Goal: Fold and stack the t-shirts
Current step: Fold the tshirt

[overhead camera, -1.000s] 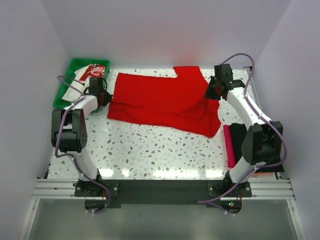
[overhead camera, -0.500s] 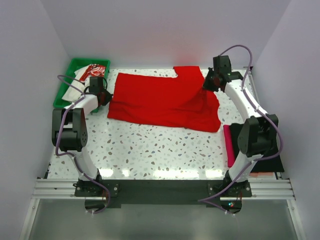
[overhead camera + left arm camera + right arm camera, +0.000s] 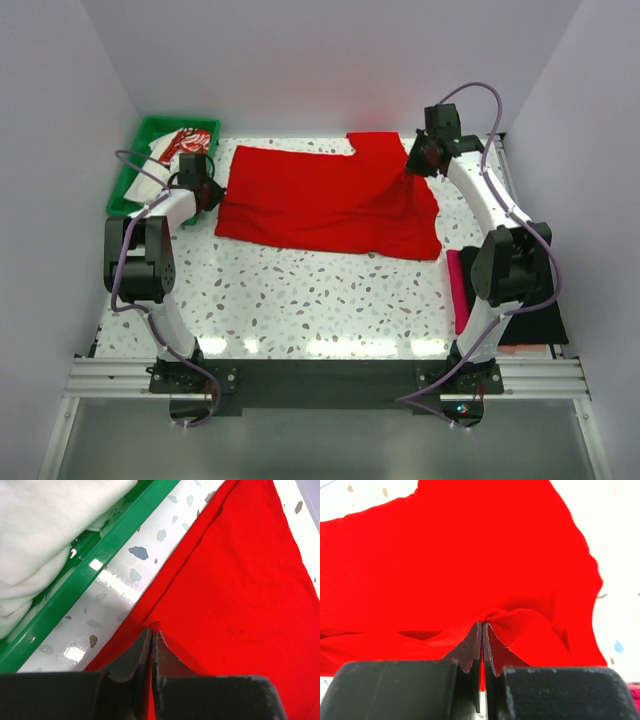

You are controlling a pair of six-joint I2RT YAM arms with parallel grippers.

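One red t-shirt (image 3: 330,205) in right claw (image 3: 482,624)

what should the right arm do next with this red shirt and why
Probably lower the right gripper and lay its pinch flat: the red t-shirt rises in a pucker there, while the rest lies spread on the table and the left gripper pinches the left edge.

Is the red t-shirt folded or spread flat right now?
Partly folded: the red t-shirt shows doubled layers at its left edge, and the right hand pinches its right end up.
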